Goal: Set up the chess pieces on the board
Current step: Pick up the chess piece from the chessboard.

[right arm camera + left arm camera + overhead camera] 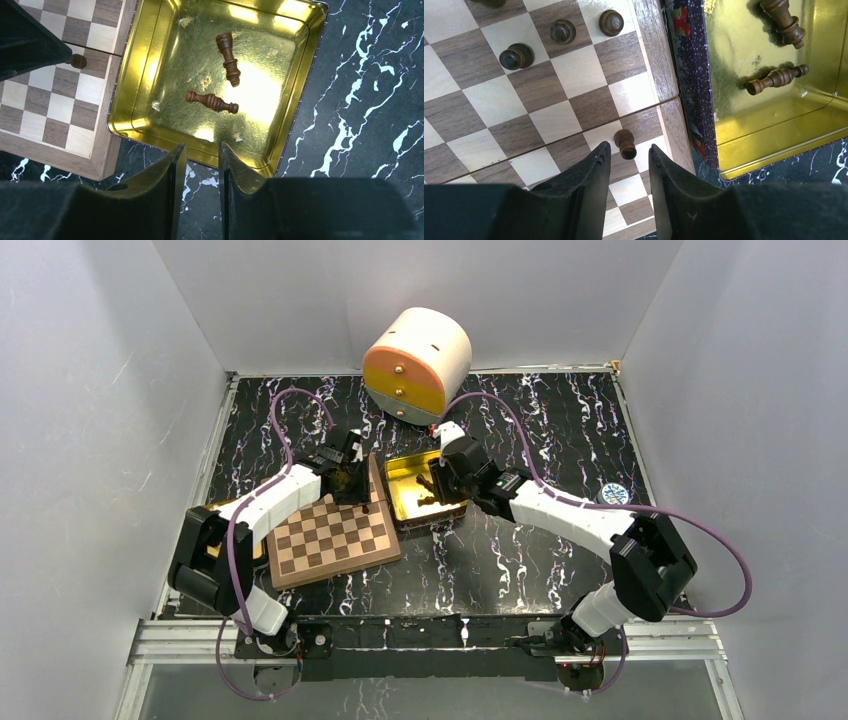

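A black, white-veined tabletop (540, 560) carries a round cream and orange drawer box (418, 362) at its far edge. The board (330, 535) lies flat left of centre, and a gold tin (165, 75) sits against the far part of its right border. The left claw (628, 149) hangs low over the board's right edge, its jaws a narrow gap apart and gripping nothing; one pawn (625, 142) sits on the board just ahead of that gap, clear of both fingers. The right claw (202, 147) hovers at the tin's near rim, slightly parted and empty. Of the chess pieces, at least four stand on squares further along the board, and two (211, 101) lie on their sides in the tin.
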Motion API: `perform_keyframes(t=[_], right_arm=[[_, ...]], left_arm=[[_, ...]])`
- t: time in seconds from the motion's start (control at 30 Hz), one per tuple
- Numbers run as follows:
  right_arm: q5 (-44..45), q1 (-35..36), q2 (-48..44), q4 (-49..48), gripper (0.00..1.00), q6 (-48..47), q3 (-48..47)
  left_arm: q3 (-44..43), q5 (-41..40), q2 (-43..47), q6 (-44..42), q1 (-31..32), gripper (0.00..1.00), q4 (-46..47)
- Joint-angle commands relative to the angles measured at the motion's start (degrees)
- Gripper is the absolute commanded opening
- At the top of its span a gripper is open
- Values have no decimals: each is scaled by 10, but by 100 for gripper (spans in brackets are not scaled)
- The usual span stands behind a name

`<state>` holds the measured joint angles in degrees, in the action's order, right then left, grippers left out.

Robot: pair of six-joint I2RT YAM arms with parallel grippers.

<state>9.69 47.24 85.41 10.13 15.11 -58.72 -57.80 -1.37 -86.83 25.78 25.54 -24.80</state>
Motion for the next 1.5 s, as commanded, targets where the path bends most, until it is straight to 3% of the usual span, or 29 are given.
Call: perform_keyframes(t=[0.0,0.87,1.07,1.47], right_arm=[[2,-2,-23,-27,38,5,6],[2,-3,-28,-34,37,4,13],[0,-2,-29,-34,36,5,13],[-5,-2,-31,-34,36,7,18]], left_arm=[[1,-25,-5,4,6,31,14],[11,-42,-12,17,22,25,-2],[7,-42,-7,16,23,14,-7],[-74,-99,14,-12,4,12,-92]])
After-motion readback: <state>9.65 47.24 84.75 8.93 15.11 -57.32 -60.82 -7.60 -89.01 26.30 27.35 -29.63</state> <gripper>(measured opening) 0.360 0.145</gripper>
